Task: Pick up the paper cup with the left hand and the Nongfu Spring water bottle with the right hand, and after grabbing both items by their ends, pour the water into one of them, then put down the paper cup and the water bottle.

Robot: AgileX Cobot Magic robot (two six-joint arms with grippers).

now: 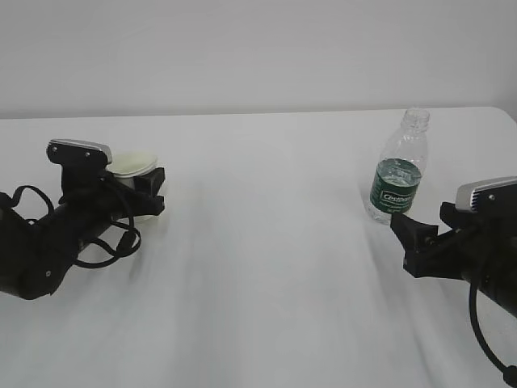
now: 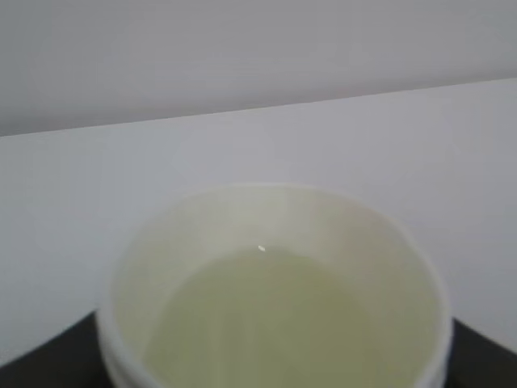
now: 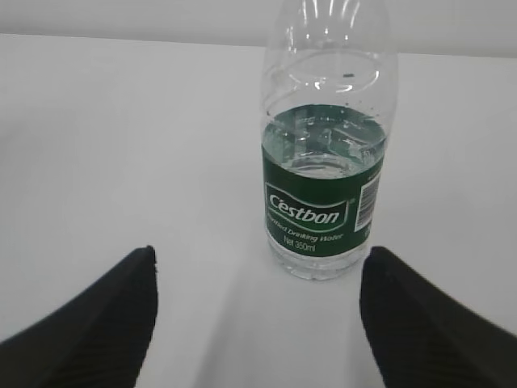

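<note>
The paper cup (image 1: 132, 165) stands at the left of the white table, and my left gripper (image 1: 150, 192) is shut on it, one black finger on each side. In the left wrist view the cup (image 2: 275, 234) fills the lower frame; a small glint inside suggests clear liquid, and a finger (image 2: 40, 368) shows at the corner. The capless water bottle (image 1: 397, 182) stands upright at the right, with water (image 3: 323, 141) up to the top of its green label. My right gripper (image 1: 410, 242) is open just short of the bottle (image 3: 323, 202), with its fingertips (image 3: 121, 315) spread wide and touching nothing.
The white table (image 1: 266, 267) runs back to a plain grey wall; its far right corner (image 1: 507, 113) lies just behind the bottle. Black cables (image 1: 113, 242) loop beside the left arm.
</note>
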